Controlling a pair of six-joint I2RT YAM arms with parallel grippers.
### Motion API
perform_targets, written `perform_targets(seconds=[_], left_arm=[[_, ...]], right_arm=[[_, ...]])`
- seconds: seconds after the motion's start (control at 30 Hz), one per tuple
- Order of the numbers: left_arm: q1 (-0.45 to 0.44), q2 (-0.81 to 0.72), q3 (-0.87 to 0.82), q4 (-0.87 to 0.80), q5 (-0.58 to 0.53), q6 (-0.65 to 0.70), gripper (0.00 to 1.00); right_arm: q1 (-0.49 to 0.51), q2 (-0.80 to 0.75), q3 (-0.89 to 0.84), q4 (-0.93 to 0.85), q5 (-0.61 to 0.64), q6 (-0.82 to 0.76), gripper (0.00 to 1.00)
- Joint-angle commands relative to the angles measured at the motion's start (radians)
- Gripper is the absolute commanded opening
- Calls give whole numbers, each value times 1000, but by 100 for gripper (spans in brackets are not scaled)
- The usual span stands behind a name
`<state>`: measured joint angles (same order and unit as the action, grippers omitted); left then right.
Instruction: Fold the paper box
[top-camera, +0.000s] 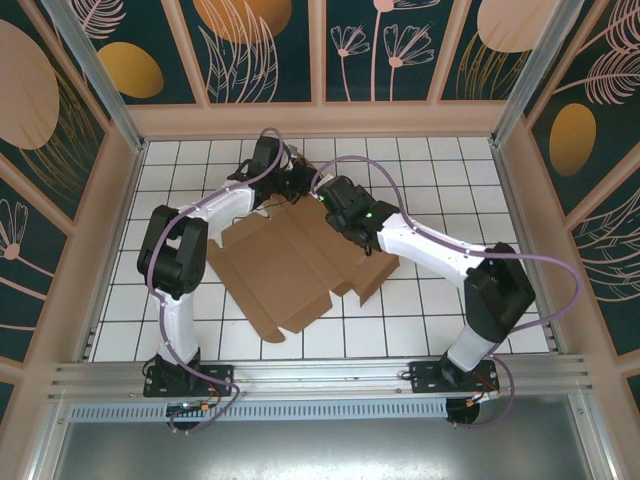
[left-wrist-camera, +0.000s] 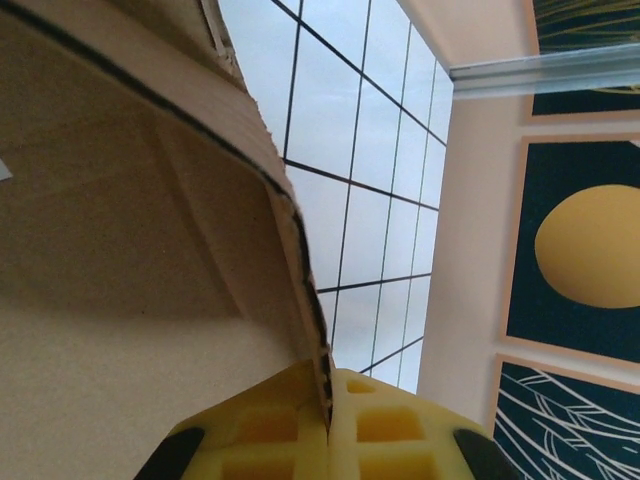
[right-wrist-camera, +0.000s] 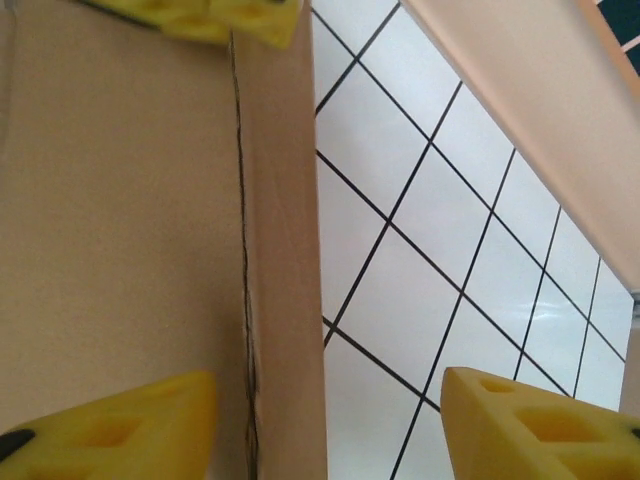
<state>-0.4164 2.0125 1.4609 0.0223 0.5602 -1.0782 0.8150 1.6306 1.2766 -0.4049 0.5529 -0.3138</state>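
Observation:
The paper box (top-camera: 290, 270) is a brown die-cut cardboard sheet lying mostly flat on the white tiled table, with its far edge lifted. My left gripper (top-camera: 293, 185) is at that far edge. In the left wrist view its yellow fingers (left-wrist-camera: 380, 430) are shut on a raised cardboard flap (left-wrist-camera: 290, 230). My right gripper (top-camera: 345, 215) is just to the right of it, over the same far edge. In the right wrist view it (right-wrist-camera: 325, 425) stands open, with the upright flap (right-wrist-camera: 285, 250) between its fingers but touching neither pad. The left gripper's fingertips (right-wrist-camera: 220, 15) pinch the flap's far end.
Peach walls with dark floral panels (top-camera: 320, 110) close in the table at the back and sides. Aluminium posts (top-camera: 95, 70) stand at the far corners. A metal rail (top-camera: 320, 375) carries both arm bases at the near edge. Bare tiles (top-camera: 440, 170) lie right of the box.

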Motion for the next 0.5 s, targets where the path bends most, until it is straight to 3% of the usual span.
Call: perform_targets(seconds=[0.0,0.17,0.37,0.47], left_arm=[[11,-65,-60,171,23,-36,0],[19,-80,-180,374,72,-61,0],[33,-84,-226,464,75,-89,0],[34,-87,-223,468,76,-88,0]], right_arm=[[39,-90,68,-54,-34,53,62],[137,-130,50,-72,-180,160,49],[222,-71,-75,5,-398,295,34],[250,11,-108,43,-433,373,15]])
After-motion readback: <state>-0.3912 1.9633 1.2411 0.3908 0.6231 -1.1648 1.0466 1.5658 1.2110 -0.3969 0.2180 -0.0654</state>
